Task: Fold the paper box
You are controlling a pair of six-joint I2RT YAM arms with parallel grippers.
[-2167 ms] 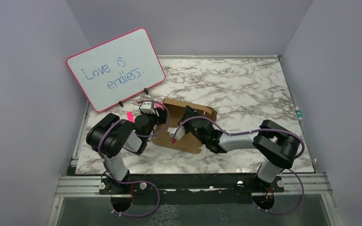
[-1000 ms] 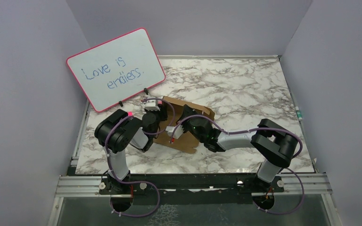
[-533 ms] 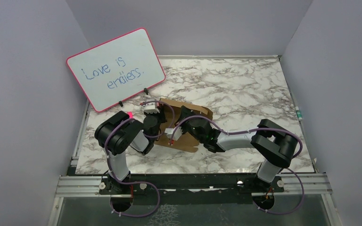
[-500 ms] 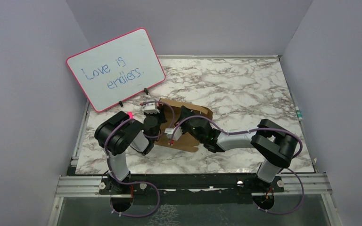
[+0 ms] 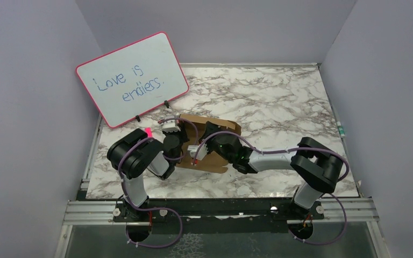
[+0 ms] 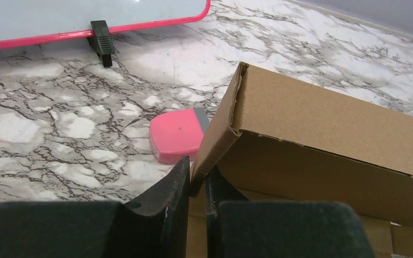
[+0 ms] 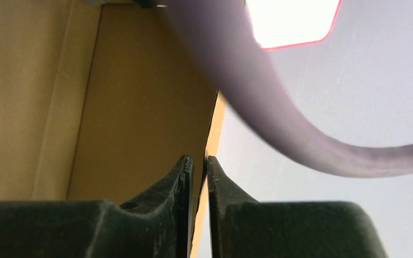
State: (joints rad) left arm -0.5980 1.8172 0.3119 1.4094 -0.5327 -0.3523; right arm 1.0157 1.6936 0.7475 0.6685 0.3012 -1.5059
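— So, where is the box (image 5: 228, 127)?
— On the counter (image 5: 279, 102), in its near-left part, just in front of the whiteboard (image 5: 132, 78) and between the two arms. It is partly folded, with one panel standing up from the base.
— And the left tool (image 6: 196, 174)?
— Clamped on the corner of that raised panel, one finger on each side of the card.
— The right tool (image 7: 199, 166)?
— Its fingers stand nearly together, with the edge of another brown panel in the slit between them. It is opening, not gripping the box.
— Anything else nearby?
— A pink eraser (image 6: 175, 141) lies flat on the counter just beside the raised corner, on the whiteboard's side.
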